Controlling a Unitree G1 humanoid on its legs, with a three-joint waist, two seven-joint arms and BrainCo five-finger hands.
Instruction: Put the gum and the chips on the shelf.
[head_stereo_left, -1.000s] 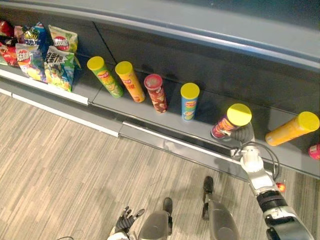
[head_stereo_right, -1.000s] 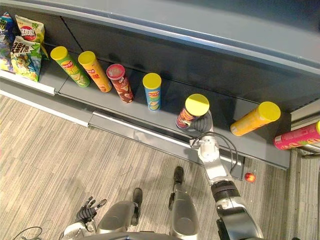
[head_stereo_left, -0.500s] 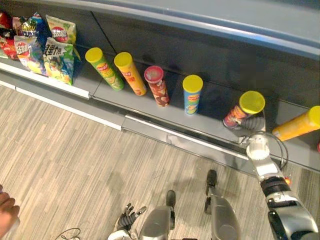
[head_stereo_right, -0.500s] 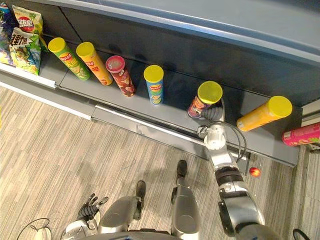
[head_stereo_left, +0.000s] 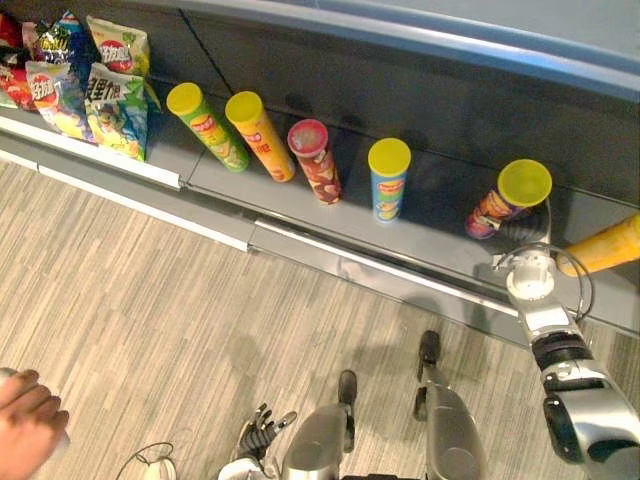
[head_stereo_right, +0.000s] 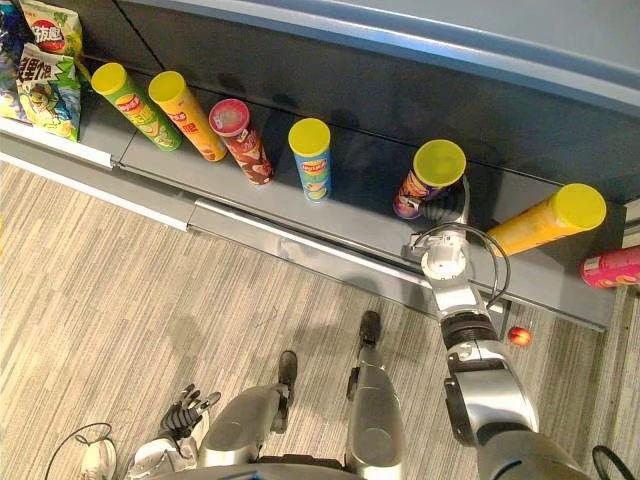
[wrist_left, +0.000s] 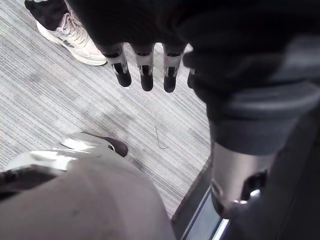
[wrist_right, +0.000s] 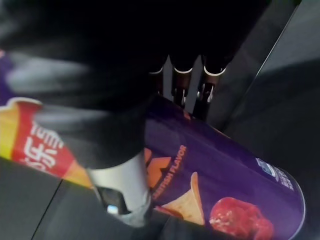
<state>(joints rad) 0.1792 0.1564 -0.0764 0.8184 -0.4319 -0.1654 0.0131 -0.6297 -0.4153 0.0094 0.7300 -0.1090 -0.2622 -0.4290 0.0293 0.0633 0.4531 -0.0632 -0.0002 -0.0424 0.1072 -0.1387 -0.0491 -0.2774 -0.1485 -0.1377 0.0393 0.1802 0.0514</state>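
One purple chips can (head_stereo_left: 508, 197) sits on the shelf (head_stereo_left: 300, 215), the right hand (head_stereo_left: 520, 231) curled round its base from 6 o'clock; an orange can (head_stereo_left: 605, 250) is at its 3 o'clock; the left hand (head_stereo_left: 262, 432) hangs loose-fingered at 7 o'clock

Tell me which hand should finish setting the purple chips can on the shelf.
Right. The right hand is wrapped round the purple chips can at the shelf; the left hand hangs open low over the floor.
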